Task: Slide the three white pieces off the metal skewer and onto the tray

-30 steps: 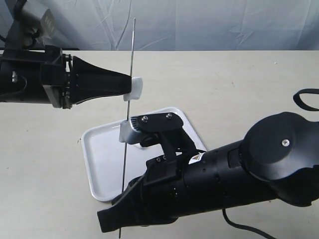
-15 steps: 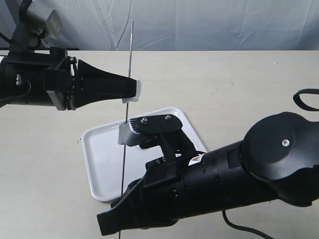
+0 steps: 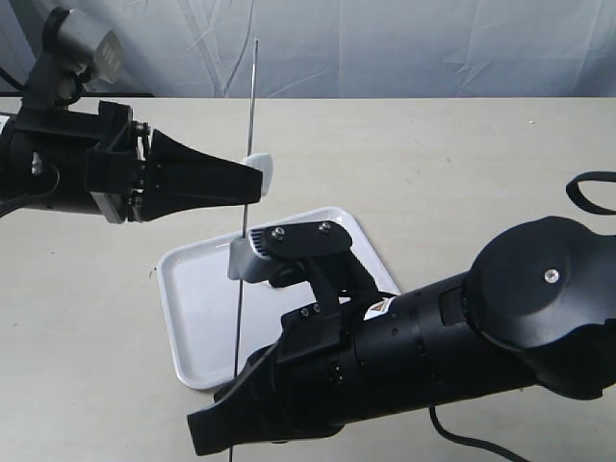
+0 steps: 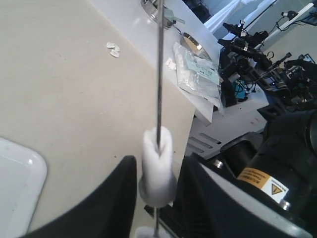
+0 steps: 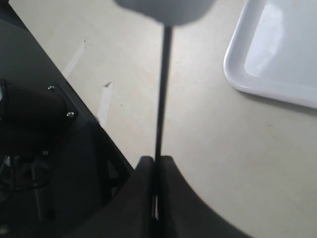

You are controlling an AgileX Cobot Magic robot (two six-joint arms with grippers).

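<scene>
My left gripper (image 3: 248, 178) was open around top white piece (image 4: 157, 168) on upright metal skewer (image 3: 252, 106); right gripper (image 5: 156, 168) pinched skewer's lower end. Saw second piece (image 3: 243, 258) lower down, over tray (image 3: 188, 289). Saw no piece on tray; all sliding left.

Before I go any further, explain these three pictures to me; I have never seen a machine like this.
These are two black robot arms over a beige table. One picture comes from a camera off to the side; the other two come from cameras on each arm's wrist. The right pincer is shut on a thin metal skewer near its lower end, holding it upright. The left pincer is open around a white piece threaded on it. A second piece sits lower on the rod; a third I cannot make out. A white tray lies on the table.
</scene>
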